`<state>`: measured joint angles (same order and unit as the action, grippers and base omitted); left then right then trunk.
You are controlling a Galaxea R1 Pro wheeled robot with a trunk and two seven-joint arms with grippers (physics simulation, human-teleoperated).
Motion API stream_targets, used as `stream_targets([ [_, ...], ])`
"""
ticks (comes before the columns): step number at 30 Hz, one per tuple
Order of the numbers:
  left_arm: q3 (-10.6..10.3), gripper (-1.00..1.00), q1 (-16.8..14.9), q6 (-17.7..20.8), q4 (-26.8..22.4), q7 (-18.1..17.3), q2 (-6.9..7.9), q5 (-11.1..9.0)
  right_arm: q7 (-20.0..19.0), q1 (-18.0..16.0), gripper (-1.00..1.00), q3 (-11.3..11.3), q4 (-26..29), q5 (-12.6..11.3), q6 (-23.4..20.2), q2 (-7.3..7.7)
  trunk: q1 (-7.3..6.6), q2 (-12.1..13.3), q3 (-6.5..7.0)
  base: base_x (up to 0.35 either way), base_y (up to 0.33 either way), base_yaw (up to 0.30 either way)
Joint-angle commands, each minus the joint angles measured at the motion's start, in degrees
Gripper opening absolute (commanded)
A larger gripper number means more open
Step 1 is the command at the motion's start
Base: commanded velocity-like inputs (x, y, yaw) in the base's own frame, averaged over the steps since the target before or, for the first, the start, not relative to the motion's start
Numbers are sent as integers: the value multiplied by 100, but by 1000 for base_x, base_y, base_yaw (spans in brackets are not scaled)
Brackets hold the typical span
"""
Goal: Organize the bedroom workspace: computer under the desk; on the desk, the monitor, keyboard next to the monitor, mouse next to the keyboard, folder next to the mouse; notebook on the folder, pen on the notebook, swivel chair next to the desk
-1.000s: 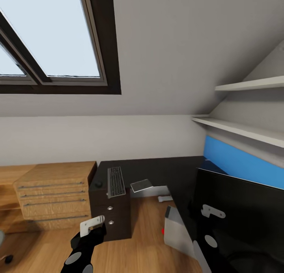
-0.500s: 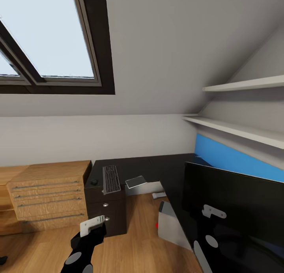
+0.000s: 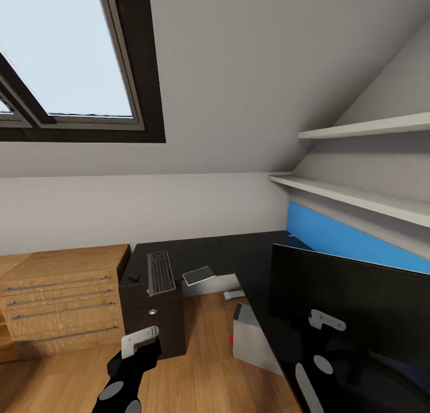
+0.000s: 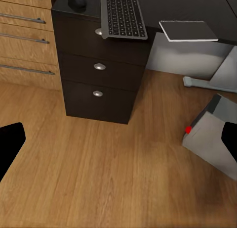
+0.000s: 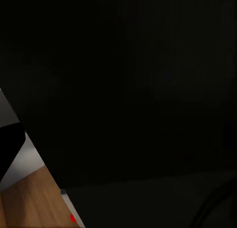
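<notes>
1. My left arm [image 3: 122, 383] reaches forward and up, well to the left of the monitor [image 3: 382, 293], black with grey oval patches.
2. My left gripper [image 3: 141, 339] sits at its tip, capped by a white bracket and aimed away from me.
3. In the left wrist view its fingers [image 4: 11, 146] stand wide apart with nothing between them.
4. My right arm [image 3: 319, 371] rises directly in front of the monitor's screen.
5. My right gripper [image 3: 325, 321] is close against that screen; I can't make out how its jaws stand against the black.
</notes>
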<state>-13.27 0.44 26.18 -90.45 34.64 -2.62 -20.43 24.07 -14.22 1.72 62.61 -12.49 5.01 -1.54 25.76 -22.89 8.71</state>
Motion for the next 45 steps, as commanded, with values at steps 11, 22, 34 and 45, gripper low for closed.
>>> stream_targets([
  [11, -8, 100, 0, 10, -8, 42, -1, -49, 27, -2, 100, 13, -3, -61, 44, -4, 2, -3, -1, 0, 0, 0],
  [22, -9, 100, 0, 10, -8, 42, -2, -43, 27, -2, 100, 13, -3, -61, 51, -2, 2, -3, -1, 48, 0, 0],
  [34, -9, 100, 0, 10, -8, 42, 0, -48, 27, -2, 100, 13, -3, -61, 52, 3, 2, -3, -1, 190, 0, 0],
  [45, -9, 100, 0, 10, -10, 42, -2, -45, 27, -2, 100, 13, -3, -60, 53, 4, 2, -3, -1, 176, 53, 0],
])
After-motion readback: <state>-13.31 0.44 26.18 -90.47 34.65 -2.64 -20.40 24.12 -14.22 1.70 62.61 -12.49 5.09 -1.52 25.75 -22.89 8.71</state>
